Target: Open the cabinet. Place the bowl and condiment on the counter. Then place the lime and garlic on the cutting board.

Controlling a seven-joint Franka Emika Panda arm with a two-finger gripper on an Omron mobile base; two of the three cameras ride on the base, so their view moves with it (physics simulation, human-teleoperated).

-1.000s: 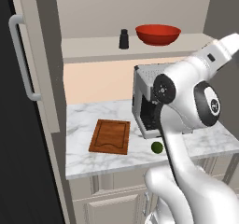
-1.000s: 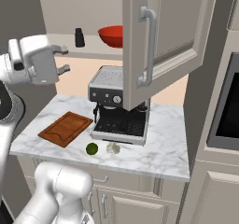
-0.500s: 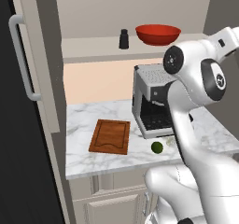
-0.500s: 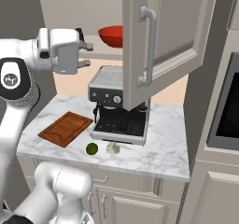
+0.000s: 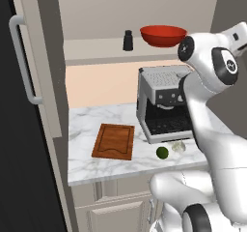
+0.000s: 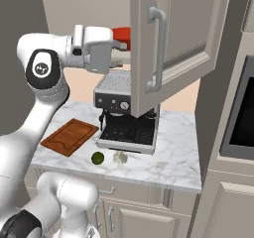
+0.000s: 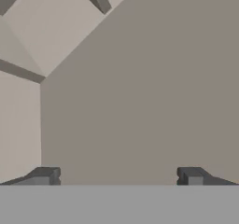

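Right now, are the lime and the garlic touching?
Apart. The right base view shows white counter between the lime and the garlic.

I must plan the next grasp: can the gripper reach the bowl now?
Not yet: the cabinet door is only partly open, the open gripper faces the door's panel, not the bowl.
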